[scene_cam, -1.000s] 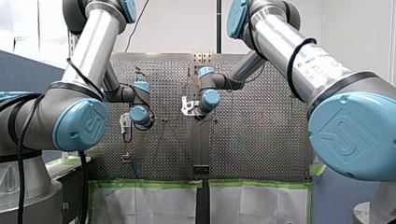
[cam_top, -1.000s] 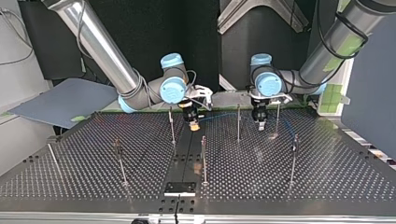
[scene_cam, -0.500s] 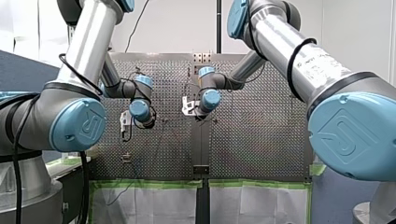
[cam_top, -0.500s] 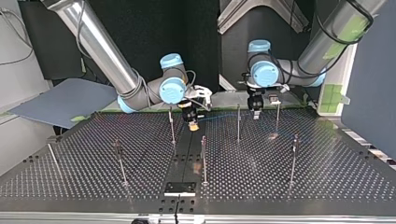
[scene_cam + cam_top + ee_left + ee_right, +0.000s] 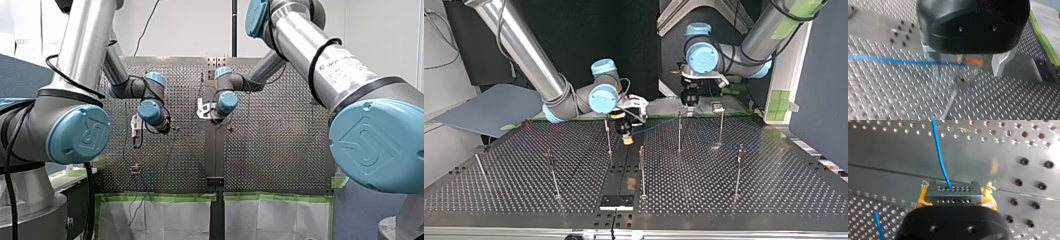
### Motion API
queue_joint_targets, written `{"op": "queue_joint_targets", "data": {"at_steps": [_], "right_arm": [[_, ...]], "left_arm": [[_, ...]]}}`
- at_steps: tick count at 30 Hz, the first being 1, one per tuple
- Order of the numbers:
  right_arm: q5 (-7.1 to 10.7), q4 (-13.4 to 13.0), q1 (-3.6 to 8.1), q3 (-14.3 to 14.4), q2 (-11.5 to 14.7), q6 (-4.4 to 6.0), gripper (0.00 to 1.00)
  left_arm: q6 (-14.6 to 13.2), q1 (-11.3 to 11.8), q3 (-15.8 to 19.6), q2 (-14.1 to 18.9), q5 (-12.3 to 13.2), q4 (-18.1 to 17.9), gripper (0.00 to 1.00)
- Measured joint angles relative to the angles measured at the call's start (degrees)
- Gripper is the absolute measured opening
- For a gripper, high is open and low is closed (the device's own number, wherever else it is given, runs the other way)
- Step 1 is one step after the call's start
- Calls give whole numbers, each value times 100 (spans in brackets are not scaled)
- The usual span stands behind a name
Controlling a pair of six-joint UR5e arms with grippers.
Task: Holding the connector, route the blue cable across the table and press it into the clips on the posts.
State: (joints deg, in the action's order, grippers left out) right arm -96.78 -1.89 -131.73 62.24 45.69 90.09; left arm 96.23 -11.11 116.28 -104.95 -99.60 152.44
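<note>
In the right wrist view my right gripper (image 5: 954, 202) is shut on a grey multi-hole connector (image 5: 954, 192), with yellow pads at both its sides. The blue cable (image 5: 939, 152) leaves the connector's face and runs away over the plate. The top view has this gripper (image 5: 626, 137) low over the table's middle strip, and the cable (image 5: 654, 126) stretches from it toward a post (image 5: 679, 132). My left gripper (image 5: 966, 73) is open, its metal fingers (image 5: 931, 62) wide apart with nothing held. The cable (image 5: 893, 60) passes below it. It (image 5: 689, 102) hangs above the table's far edge.
Several thin posts with clips stand on the perforated table (image 5: 774, 190), among them one (image 5: 642, 170) near the middle, one (image 5: 739, 170) at the top view's right and one (image 5: 553, 172) at its left. A black block (image 5: 616, 201) sits at the near edge.
My left gripper has risen off the table and drifted toward the top view's left, staying open. My right gripper has shifted slightly, still holding the connector.
</note>
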Motion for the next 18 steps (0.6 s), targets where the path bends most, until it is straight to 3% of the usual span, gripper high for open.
{"op": "queue_joint_targets", "data": {"at_steps": [9,18], "right_arm": [[-93,121,56,13,60,89,0],[-121,166,115,103,210,129,0]], "left_arm": [[276,-379,-70,67,-243,-237,100],[729,-834,-497,-343,-324,-641,100]]}}
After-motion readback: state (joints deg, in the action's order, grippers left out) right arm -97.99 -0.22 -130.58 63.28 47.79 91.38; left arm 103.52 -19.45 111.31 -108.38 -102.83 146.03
